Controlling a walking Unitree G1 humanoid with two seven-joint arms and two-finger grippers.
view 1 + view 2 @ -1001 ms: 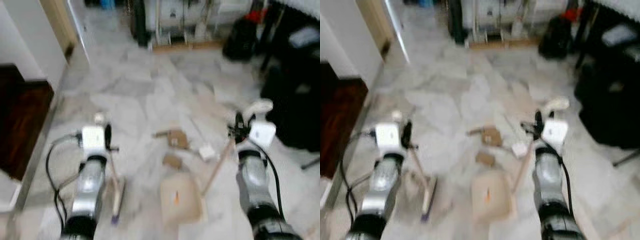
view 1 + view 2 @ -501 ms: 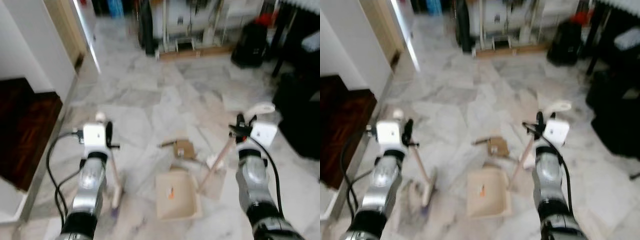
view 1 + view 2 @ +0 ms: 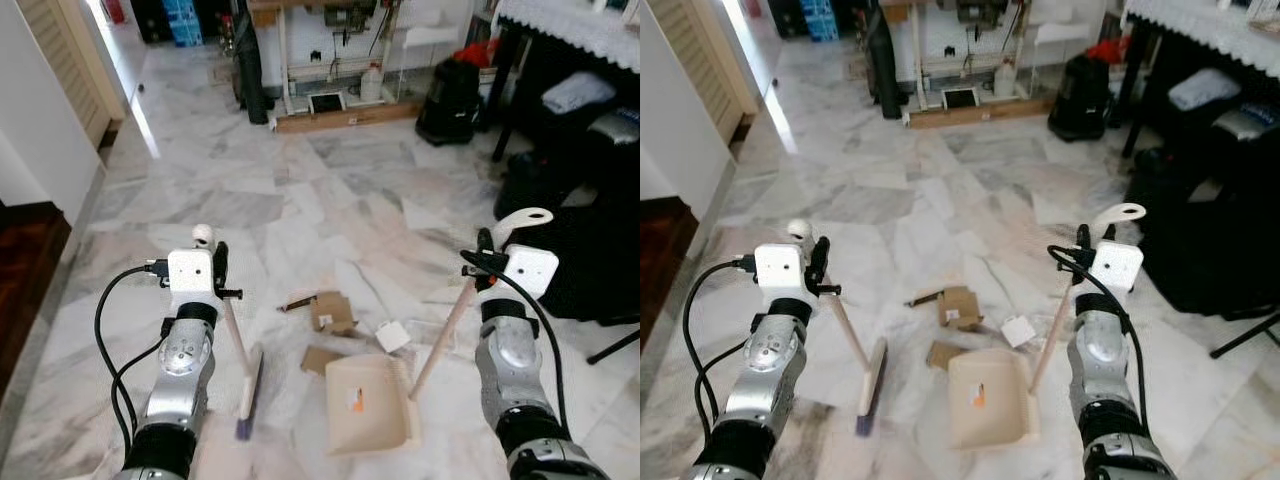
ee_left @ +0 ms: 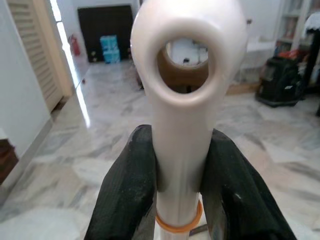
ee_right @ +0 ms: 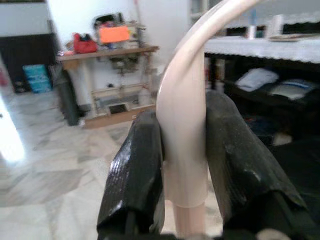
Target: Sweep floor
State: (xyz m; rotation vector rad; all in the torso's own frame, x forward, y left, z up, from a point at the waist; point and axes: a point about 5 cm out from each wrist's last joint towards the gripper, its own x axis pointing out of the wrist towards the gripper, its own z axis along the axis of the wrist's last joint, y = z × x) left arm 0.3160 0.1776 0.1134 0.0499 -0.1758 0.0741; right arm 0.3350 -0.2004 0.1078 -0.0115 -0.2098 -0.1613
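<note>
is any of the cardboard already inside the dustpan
No, the dustpan holds no scraps; the cardboard pieces lie on the marble floor just beyond its far side.

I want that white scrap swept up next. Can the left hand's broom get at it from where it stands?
Probably not directly: the left hand holds the broom left of the cardboard pieces, which lie between its head and the white scrap.

Home interior: marble floor (image 3: 330,190), louvred door (image 3: 60,50), cluttered table (image 3: 560,25)

Black bag (image 3: 448,88) beside a dark table (image 3: 560,40); louvered door (image 3: 62,55) far left.
</note>
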